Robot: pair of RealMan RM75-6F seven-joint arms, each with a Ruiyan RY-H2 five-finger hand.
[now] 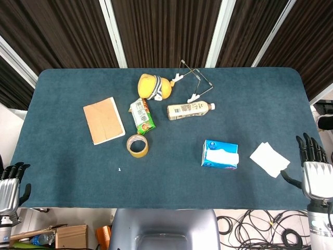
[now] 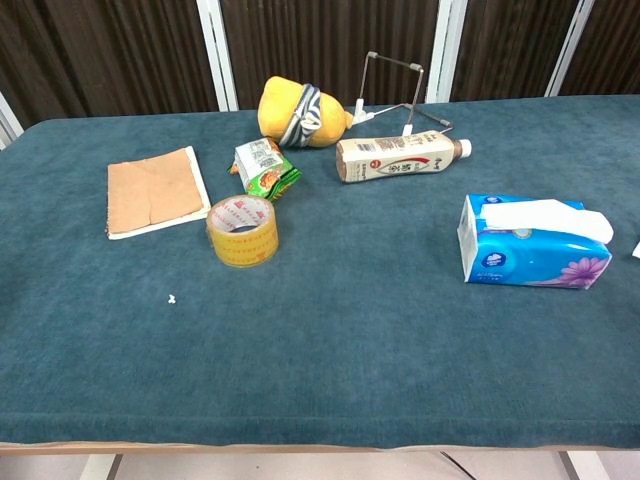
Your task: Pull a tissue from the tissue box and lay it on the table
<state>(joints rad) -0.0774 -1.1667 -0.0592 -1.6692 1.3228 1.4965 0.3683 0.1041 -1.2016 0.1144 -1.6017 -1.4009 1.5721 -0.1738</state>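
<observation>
Where blue felt (image 1: pixel 171 172) spreads, thin square tissue (image 1: pixel 269 159) flat, right hand (image 1: pixel 313 172) fingers released, left hand (image 1: pixel 9 188) unclear.

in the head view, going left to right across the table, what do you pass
left hand → notebook → tape roll → bottle → tissue box → tissue → right hand

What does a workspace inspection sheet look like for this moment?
Surface: teal table, carpet-like cover.
Job's things: tissue lies flat right of tissue box, apart from it.
Clutter: notebook, tape roll, snack pack, plush toy, bottle on its side, wire stand.
Hands: left hand and right hand over the table edges, holding nothing.
Cables: cables on floor.
Surroundings: dark curtains.
</observation>
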